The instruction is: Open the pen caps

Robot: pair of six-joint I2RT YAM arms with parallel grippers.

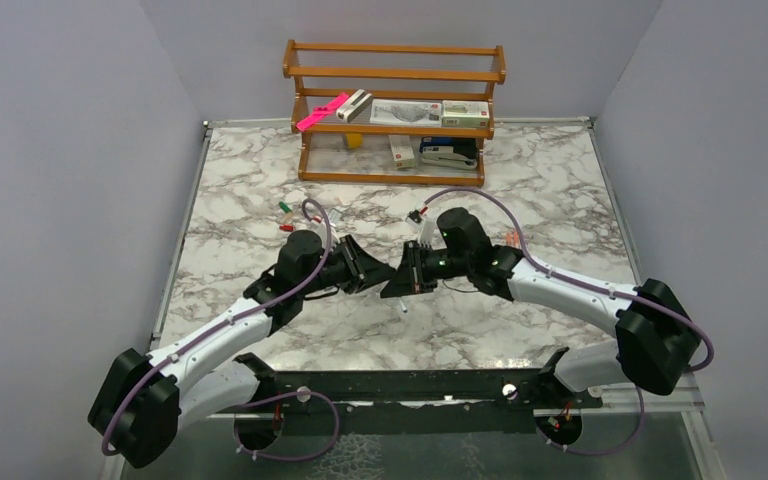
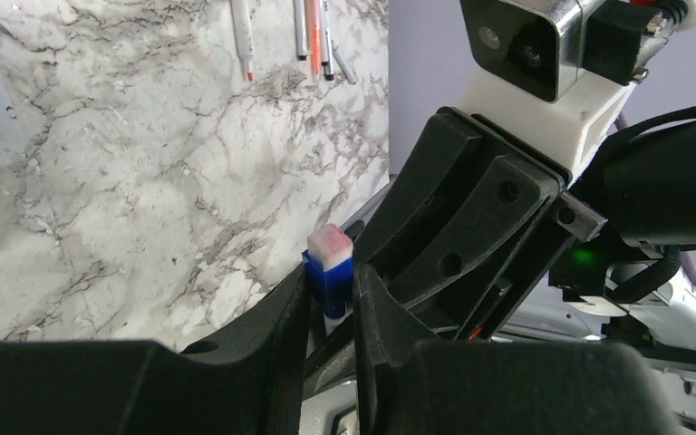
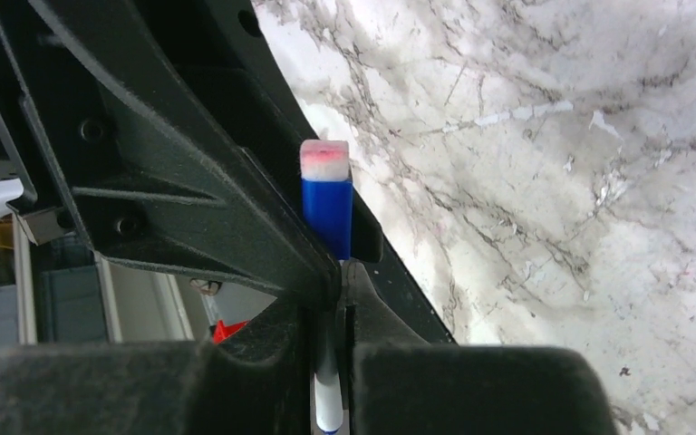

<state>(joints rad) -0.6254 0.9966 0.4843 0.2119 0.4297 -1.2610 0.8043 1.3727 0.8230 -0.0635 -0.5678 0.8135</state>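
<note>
Top view: the left gripper (image 1: 368, 270) and the right gripper (image 1: 407, 275) meet nose to nose above the marble table (image 1: 260, 180). What they share is hidden between them, and whether either is clenched cannot be told from here. Loose green and red pen caps lie beyond and to the outside of the left gripper. Spare pens (image 1: 510, 237) lie just outside the right gripper.

Left wrist view: the left gripper is clamped on a blue cap (image 2: 330, 281). The cap stands between its fingertips (image 2: 281, 331) with its pale pinkish end poking out past them. The black frame of the right gripper crowds in directly alongside. The barrel below the cap is not visible here.

Right wrist view: this fills the gap. The right gripper is pinched tight on the white pen barrel (image 3: 326, 399), which runs back between its fingers. The blue cap sits just beyond its fingertips, hard against a finger of the left gripper. No gap shows between cap and barrel, so I judge the cap is not yet off.

The step in hand looks like the pull itself: one pen held at both ends, cap in the left, barrel in the right. The next move calls for drawing the grippers apart straight along the pen's length. Both grips must stay firm, since a sideways pull could bend or slip the thin barrel.
</note>
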